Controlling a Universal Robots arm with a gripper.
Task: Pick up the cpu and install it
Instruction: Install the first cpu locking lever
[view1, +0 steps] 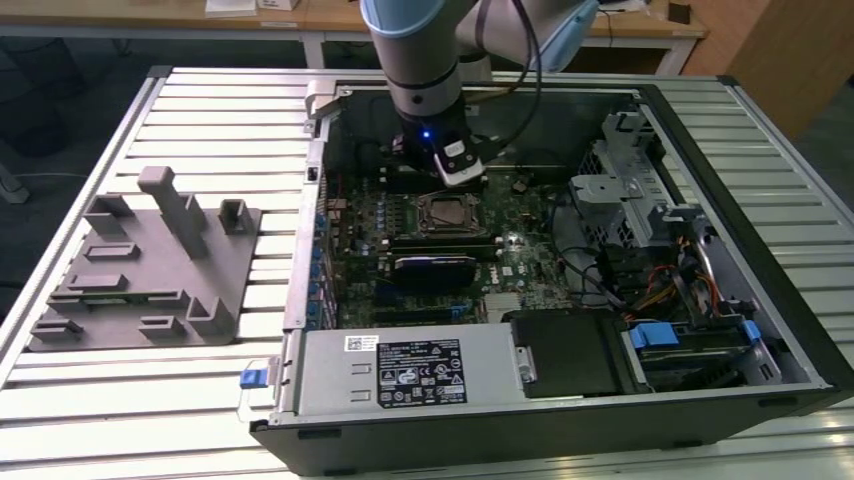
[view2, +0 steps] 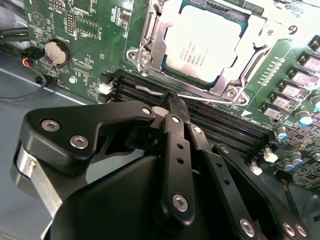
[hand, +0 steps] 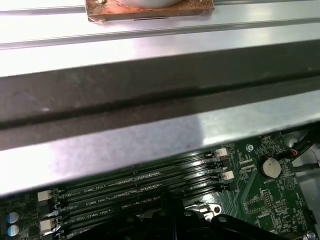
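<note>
The cpu (view2: 205, 42) lies flat in the motherboard's socket, its pale silvery top showing inside the metal socket frame (view2: 150, 35). In the exterior view the socket (view1: 447, 213) sits mid-board inside the open computer case (view1: 747, 330). My gripper (view2: 172, 100) hangs just beside the socket, over the memory slots (view2: 220, 125), and its black fingers are shut with nothing seen between them. The tips sit at the thin wire lever (view2: 150, 91) of the socket; contact cannot be told. The arm (view1: 427, 60) comes down from the far side, with the gripper (view1: 461, 172) low over the board.
A grey plastic tray with upright posts (view1: 147, 260) lies on the slatted table at the exterior view's left. Inside the case are a power supply (view1: 400, 370), a drive cage (view1: 627, 190) and cables (view1: 654, 290). A coin battery (view2: 55, 52) sits near the slots. The case wall (hand: 150, 100) is close.
</note>
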